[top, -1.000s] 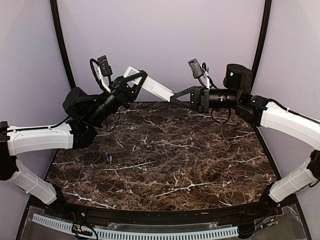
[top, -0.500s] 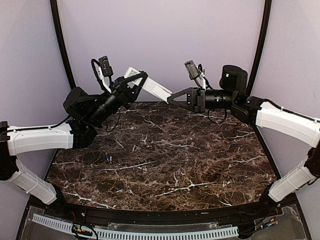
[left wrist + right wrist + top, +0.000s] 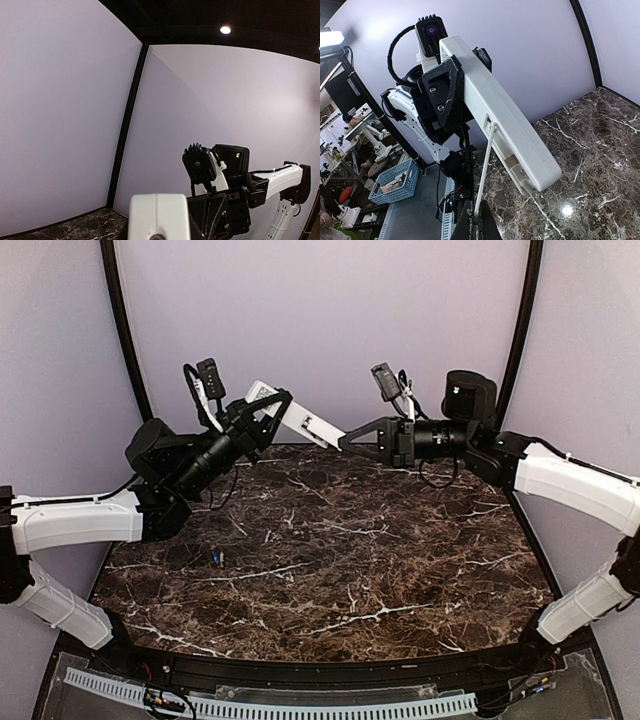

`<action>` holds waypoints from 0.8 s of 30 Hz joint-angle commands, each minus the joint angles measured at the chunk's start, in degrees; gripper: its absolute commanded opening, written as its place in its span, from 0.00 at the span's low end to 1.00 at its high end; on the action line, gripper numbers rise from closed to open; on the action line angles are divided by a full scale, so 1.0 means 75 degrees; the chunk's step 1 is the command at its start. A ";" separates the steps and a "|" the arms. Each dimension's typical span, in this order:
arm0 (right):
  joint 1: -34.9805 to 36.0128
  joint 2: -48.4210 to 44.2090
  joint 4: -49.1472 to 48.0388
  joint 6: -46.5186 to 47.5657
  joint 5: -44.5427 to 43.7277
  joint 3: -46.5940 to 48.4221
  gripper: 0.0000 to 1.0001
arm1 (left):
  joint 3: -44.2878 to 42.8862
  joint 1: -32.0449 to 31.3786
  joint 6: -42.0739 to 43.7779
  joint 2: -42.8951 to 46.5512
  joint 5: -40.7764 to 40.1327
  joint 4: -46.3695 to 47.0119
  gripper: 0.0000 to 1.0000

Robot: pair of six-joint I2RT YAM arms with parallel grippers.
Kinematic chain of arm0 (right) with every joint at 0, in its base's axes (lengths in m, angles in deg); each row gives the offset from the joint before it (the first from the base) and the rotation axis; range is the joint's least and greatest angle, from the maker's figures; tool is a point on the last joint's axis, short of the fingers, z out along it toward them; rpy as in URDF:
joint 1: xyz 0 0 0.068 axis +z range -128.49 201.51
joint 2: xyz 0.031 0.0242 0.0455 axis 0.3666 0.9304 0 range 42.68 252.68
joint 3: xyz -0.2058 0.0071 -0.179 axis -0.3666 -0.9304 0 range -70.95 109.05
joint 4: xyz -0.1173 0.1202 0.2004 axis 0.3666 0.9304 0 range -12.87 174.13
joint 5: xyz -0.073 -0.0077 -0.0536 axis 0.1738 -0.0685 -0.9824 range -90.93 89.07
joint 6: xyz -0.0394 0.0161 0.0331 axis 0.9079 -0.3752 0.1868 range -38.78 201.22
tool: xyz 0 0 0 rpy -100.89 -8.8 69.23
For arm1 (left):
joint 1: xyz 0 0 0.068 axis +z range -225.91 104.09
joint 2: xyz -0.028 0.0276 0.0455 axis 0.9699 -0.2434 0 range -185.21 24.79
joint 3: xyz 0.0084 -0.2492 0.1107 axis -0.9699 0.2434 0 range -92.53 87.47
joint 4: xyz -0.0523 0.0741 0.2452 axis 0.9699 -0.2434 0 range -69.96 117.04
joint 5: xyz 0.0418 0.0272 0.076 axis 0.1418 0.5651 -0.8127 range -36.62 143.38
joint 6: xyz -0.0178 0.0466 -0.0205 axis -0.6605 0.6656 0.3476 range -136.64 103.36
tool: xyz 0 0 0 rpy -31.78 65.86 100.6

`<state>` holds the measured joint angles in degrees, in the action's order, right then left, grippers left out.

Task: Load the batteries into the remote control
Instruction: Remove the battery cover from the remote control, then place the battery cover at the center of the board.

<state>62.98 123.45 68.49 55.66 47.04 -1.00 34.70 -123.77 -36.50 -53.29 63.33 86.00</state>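
White remote control [image 3: 305,421], gripped by left pincer [image 3: 283,400]

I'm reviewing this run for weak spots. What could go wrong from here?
The left gripper holds the remote control in midair near one end; a tug from the right gripper on the thin pale strip at its recess could twist it loose.
That strip is slender and may slip from the shut jaws.
The blue battery lies on the table, far from both; it might roll.

The remote control [image 3: 300,421] is white, the battery [image 3: 215,557] blue, the left pincer [image 3: 279,405] and right pincer [image 3: 345,440] black, the surface [image 3: 340,570] dark brown marble veined white, the wall [image 3: 320,320] pale lilac.
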 commanded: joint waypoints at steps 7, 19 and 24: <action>-0.0558 -0.0734 0.0958 0.0433 -0.0623 -0.0019 0.00 | 0.0170 -0.0018 0.0797 0.0718 -0.1372 -0.0774 0.00; -0.0502 0.0896 0.6350 0.3085 -0.9732 0.0989 0.00 | 0.0386 0.0217 0.1522 0.1483 -0.4142 -0.2033 0.00; -0.0044 0.2914 0.7141 0.3360 -1.1203 0.1174 0.00 | 0.0448 0.0328 0.1459 0.1524 -0.4269 -0.2105 0.00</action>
<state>59.75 135.91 111.74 77.21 -20.65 7.37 37.12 -121.96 -26.24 -43.11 34.61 71.42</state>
